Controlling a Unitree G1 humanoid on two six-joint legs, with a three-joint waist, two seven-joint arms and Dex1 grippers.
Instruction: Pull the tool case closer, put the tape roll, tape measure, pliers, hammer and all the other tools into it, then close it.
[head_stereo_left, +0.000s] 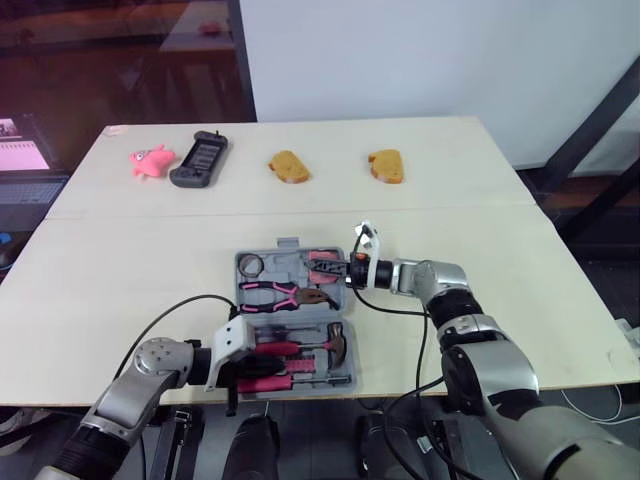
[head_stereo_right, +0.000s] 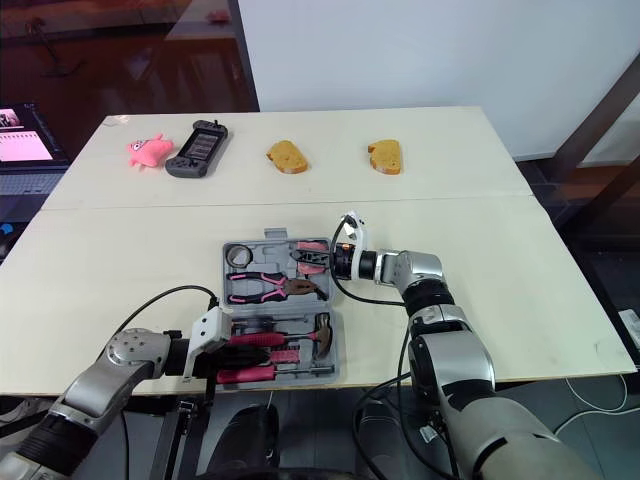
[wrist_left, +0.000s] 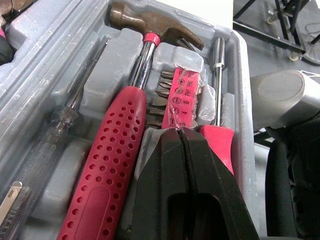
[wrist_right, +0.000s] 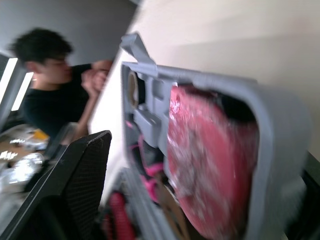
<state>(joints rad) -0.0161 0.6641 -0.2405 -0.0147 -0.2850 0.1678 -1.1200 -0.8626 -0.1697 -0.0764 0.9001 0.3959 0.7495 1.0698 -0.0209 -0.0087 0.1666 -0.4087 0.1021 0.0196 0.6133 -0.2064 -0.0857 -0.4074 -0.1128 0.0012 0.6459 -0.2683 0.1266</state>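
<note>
- two halves of the tool case (head_stereo_left: 239, 283) lie open flat on the table (head_stereo_left: 120, 290), near its front edge and right before me, so i judge the pulling done.
- most slots look filled: tape roll (head_stereo_left: 250, 265) and pliers (head_stereo_left: 280, 295) in the far half, the pink tape measure (wrist_right: 210, 160) at that half's right end, and the hammer (wrist_left: 117, 135) in the near half beside a screwdriver (wrist_left: 65, 115) and a bit holder (wrist_left: 182, 97).
- my left gripper (wrist_left: 179, 132) has its jaws pressed together, tips down at the bit holder's clear wrap in the near half; i cannot tell if they pinch it.
- my right gripper (head_stereo_left: 342, 272) sits at the far half's right edge with jaws wide, the rim between them; i cannot tell whether they touch it.
- i judge packing about finished and closing to be the step in hand.
- next i need the left gripper out of the near half, then a firm hold on the far half's rim to fold it over toward me without jolting tools loose.
</note>
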